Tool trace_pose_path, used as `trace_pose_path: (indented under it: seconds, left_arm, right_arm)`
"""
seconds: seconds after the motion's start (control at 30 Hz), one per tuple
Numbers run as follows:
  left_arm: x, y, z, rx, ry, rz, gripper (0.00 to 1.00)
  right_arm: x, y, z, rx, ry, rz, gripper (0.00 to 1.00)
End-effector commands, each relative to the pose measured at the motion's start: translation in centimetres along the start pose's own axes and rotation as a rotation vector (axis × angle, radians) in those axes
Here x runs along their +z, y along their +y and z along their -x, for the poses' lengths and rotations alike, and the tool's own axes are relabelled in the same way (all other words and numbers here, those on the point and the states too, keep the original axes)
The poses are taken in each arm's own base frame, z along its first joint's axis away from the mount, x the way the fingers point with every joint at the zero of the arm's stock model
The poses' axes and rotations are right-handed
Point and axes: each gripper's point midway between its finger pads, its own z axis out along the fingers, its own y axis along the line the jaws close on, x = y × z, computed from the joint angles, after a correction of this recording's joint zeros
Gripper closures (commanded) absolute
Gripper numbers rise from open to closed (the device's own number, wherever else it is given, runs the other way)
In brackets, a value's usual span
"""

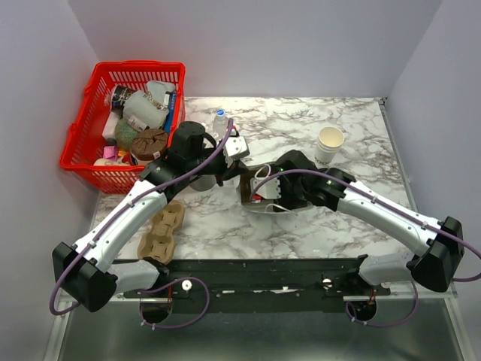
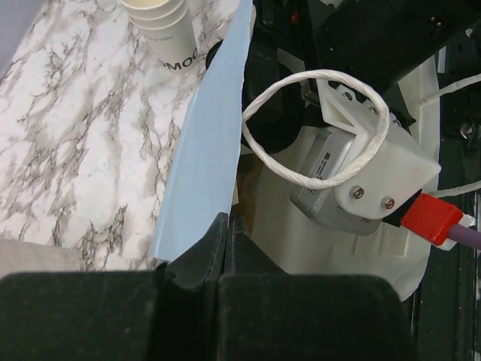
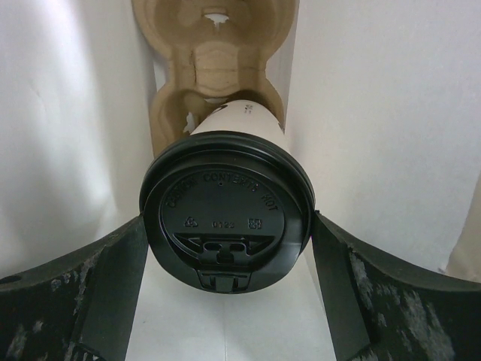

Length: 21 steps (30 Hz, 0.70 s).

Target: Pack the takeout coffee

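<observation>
White bag (image 2: 201,150) being loaded | left gripper (image 2: 218,252) pinching bag rim open | right gripper (image 3: 227,226) straddling coffee cup (image 3: 239,120) inside bag on pulp carrier (image 3: 214,45), grip unclear | next: confirming seating, withdrawing straight up

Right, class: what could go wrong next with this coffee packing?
The right gripper sits close around the black plastic lid of the cream paper cup; withdrawing might tip it from the brown pulp carrier. The twisted handle loop of the white paper bag drapes over the same gripper and could snag. The left gripper pinches only the bag's edge; it may slip.
</observation>
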Motion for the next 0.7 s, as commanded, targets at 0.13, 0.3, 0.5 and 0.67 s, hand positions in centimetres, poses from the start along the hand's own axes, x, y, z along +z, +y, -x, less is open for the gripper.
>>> trace_pose_path:
  seconds: [0.13,0.3,0.5,0.67]
  left_arm:
    - [0.3,-0.5,0.9,0.026,-0.051,-0.05,1.0]
    - [0.3,-0.6,0.8,0.029,-0.05,-0.054,1.0]
    - [0.4,-0.5,0.8,0.031,-0.052,-0.056,1.0]
    - [0.3,-0.5,1.1,0.04,-0.059,-0.057,1.0]
  right_arm:
    - [1.6,0.7,-0.6,0.021,-0.022,0.034,0.99]
    - [2.2,0.5,-0.4,0.022,-0.038,0.024,0.99]
    - [2.6,0.9,-0.5,-0.004,-0.051,0.033,1.0]
    - [3.3,1.8,-0.8,-0.014,-0.048,0.077,0.99]
